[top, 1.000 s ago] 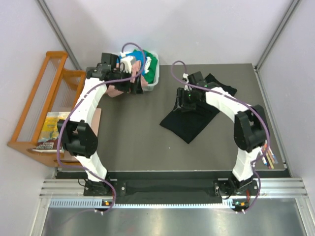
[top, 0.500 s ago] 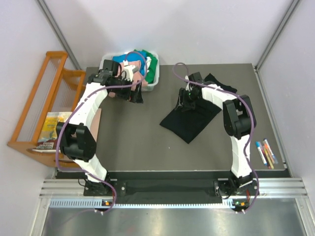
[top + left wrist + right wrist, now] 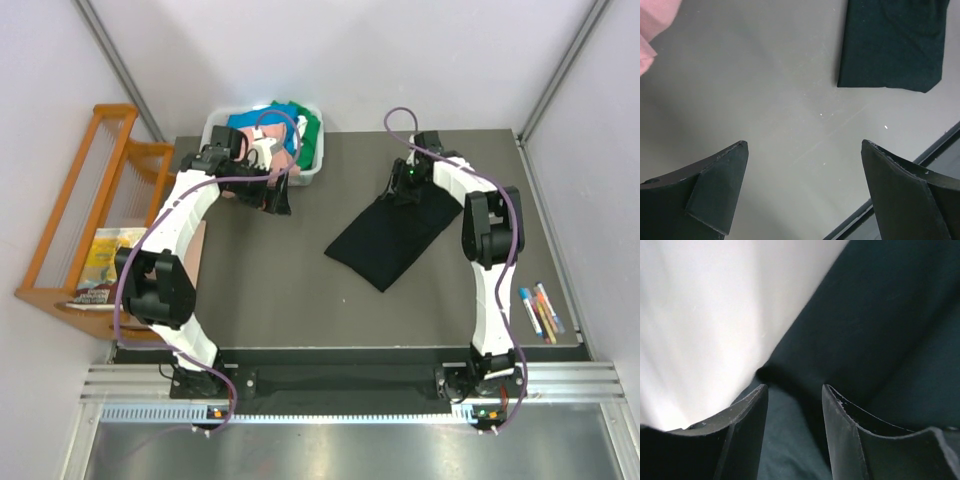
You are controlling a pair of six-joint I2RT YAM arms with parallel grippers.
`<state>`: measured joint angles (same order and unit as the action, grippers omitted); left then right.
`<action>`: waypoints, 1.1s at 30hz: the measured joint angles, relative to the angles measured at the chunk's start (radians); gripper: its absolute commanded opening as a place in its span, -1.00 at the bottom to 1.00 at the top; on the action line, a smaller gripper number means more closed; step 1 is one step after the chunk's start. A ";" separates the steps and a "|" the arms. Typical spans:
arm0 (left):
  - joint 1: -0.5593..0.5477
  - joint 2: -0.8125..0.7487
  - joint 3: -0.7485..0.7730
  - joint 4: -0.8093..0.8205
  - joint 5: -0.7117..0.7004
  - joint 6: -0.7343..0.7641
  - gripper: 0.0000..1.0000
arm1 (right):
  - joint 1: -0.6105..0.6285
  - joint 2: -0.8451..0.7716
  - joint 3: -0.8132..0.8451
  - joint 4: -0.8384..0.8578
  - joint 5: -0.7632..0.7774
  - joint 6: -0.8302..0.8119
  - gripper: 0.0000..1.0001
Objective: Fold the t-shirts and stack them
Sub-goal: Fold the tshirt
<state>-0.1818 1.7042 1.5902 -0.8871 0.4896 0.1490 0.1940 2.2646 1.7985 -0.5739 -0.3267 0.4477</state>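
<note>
We find the left gripper (image 3: 805, 145) spread wide, hovering beside the white bin (image 3: 213, 128). The right gripper (image 3: 792, 386), reached far, is part open over the black t-shirt (image 3: 385, 240). The bin holds a blue shirt (image 3: 254, 122) and a green shirt (image 3: 309, 128).

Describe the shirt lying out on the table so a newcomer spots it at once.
On the dark grey table, look right of centre, away from the white bin at the far-left corner. The black t-shirt lies as a flat slanted oblong, the right end effector at its far end. The coloured shirts are bunched at the bin.
</note>
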 measured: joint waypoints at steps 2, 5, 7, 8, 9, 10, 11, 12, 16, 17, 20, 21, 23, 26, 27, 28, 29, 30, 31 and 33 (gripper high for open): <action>-0.002 0.000 -0.003 -0.002 0.011 0.000 0.98 | -0.013 0.005 0.024 -0.018 0.023 -0.003 0.05; -0.015 0.000 -0.006 -0.004 0.014 0.003 0.97 | -0.016 -0.020 0.023 -0.029 0.069 -0.003 0.15; -0.039 0.000 -0.009 -0.005 0.013 0.007 0.98 | -0.012 -0.080 -0.015 -0.032 0.103 -0.003 0.19; -0.052 0.000 -0.010 -0.005 0.013 0.007 0.98 | -0.007 -0.129 -0.044 -0.038 0.116 -0.002 0.19; -0.071 0.002 -0.010 -0.005 0.013 0.008 0.97 | 0.000 -0.185 -0.072 -0.044 0.129 -0.002 0.21; -0.083 0.003 -0.010 -0.005 0.014 0.008 0.98 | 0.008 -0.236 -0.098 -0.047 0.139 -0.001 0.22; -0.099 0.007 -0.010 -0.005 0.016 0.010 0.98 | 0.018 -0.311 -0.140 -0.037 0.148 0.000 0.22; -0.114 0.014 -0.010 -0.005 0.016 0.010 0.97 | 0.030 -0.389 -0.180 -0.036 0.156 0.002 0.22; -0.155 0.076 -0.010 0.000 0.028 0.010 0.98 | 0.102 -0.734 -0.396 0.019 0.161 0.031 0.12; -0.163 0.106 -0.010 0.003 0.030 0.010 0.98 | 0.128 -0.807 -0.457 0.040 0.155 0.045 0.07; -0.177 0.198 -0.010 0.005 0.034 0.010 0.98 | 0.223 -0.930 -0.631 0.096 0.122 0.093 0.01; -0.179 0.234 -0.006 0.003 0.036 0.010 0.97 | 0.253 -0.942 -0.678 0.110 0.115 0.108 0.00; -0.181 0.298 0.007 0.002 0.037 0.006 0.98 | 0.309 -0.930 -0.787 0.140 0.095 0.144 -0.04; -0.181 0.362 0.029 0.003 0.037 0.001 0.98 | 0.349 -0.860 -0.890 0.171 0.053 0.188 -0.02; -0.181 0.367 0.034 0.004 0.037 -0.002 0.98 | 0.351 -0.822 -0.909 0.187 0.030 0.206 0.00; -0.181 0.367 0.035 0.004 0.037 -0.003 0.98 | 0.352 -0.796 -0.916 0.201 0.017 0.214 0.06; -0.180 0.367 0.040 0.003 0.037 -0.005 0.98 | 0.351 -0.766 -0.918 0.224 0.000 0.229 0.25; -0.180 0.360 0.046 0.013 0.037 -0.005 0.97 | 0.352 -0.703 -0.918 0.294 -0.043 0.254 0.42; -0.180 0.359 0.046 0.013 0.037 -0.005 0.98 | 0.352 -0.701 -0.918 0.298 -0.045 0.255 0.48; -0.180 0.351 0.044 0.013 0.030 -0.003 0.97 | 0.352 -0.675 -0.918 0.327 -0.050 0.285 0.49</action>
<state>-0.3618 2.0548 1.6344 -0.8745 0.5198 0.1459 0.5461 1.5898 0.8806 -0.2470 -0.3771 0.7330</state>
